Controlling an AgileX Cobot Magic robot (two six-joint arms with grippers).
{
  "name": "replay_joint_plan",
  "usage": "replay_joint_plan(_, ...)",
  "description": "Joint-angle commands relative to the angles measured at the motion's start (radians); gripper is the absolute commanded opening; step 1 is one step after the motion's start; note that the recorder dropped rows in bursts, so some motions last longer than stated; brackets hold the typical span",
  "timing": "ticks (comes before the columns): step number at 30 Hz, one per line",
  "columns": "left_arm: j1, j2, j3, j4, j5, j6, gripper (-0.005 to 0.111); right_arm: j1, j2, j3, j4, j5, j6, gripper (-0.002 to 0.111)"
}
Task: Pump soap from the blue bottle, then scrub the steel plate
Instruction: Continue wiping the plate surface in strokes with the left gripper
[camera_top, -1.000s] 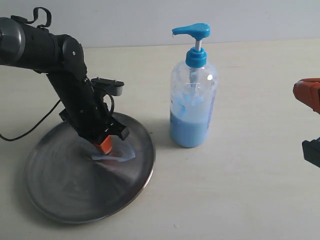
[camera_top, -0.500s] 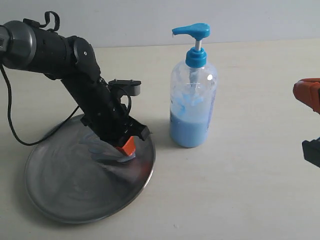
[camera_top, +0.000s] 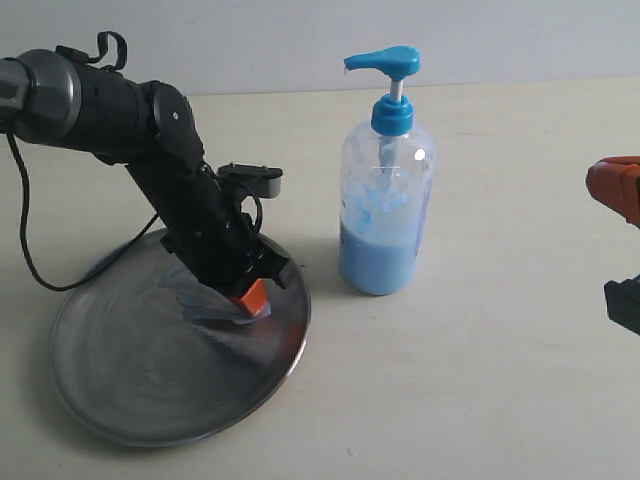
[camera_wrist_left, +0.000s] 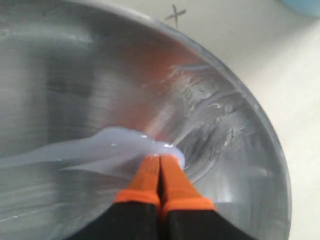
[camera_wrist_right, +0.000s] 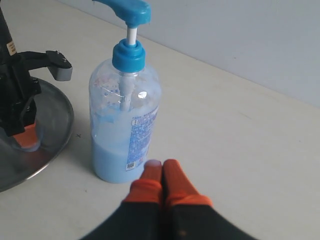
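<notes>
The steel plate (camera_top: 130, 400) lies at the left of the table, its rim (camera_wrist_left: 270, 135) also in the left wrist view. My left gripper (camera_top: 250, 297) is shut, its orange tips (camera_wrist_left: 161, 159) pressed into a pale blue smear of soap (camera_wrist_left: 115, 150) near the plate's right rim. The soap (camera_top: 215, 308) trails left of the tips. The blue bottle (camera_top: 386, 190) stands upright right of the plate, about a third full of light blue liquid. My right gripper (camera_wrist_right: 162, 164) is shut and empty, on the bottle's (camera_wrist_right: 125, 105) far side from the plate, with a pale dab on one tip.
The left arm's black cable (camera_top: 40, 270) loops over the table left of the plate. The right arm's orange and black parts (camera_top: 618, 200) show at the right edge of the exterior view. A small pencilled cross (camera_wrist_left: 175, 14) marks the table past the plate's rim.
My left gripper swept right across the plate, from near its middle to the right rim, dragging soap along. The bottle and the right gripper stayed still.
</notes>
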Motion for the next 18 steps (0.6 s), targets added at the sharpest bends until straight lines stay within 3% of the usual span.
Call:
replay_joint_plan(1, 0.022, 0.014, 0.005, 0.104, -0.025, -0.045, 0.0, -0.004, -0.003, 0.001, 0.006, -0.003, 0.006, 0.0)
replay_joint_plan(8, 0.091, -0.004, 0.005, 0.107, -0.029, -0.052, 0.0, -0.004, -0.003, 0.001, 0.005, -0.003, 0.006, 0.0)
replay_joint_plan(18, 0.089, -0.097, 0.005, 0.1, -0.029, -0.052, 0.0, -0.004, -0.003, 0.001, 0.012, -0.027, 0.006, 0.0)
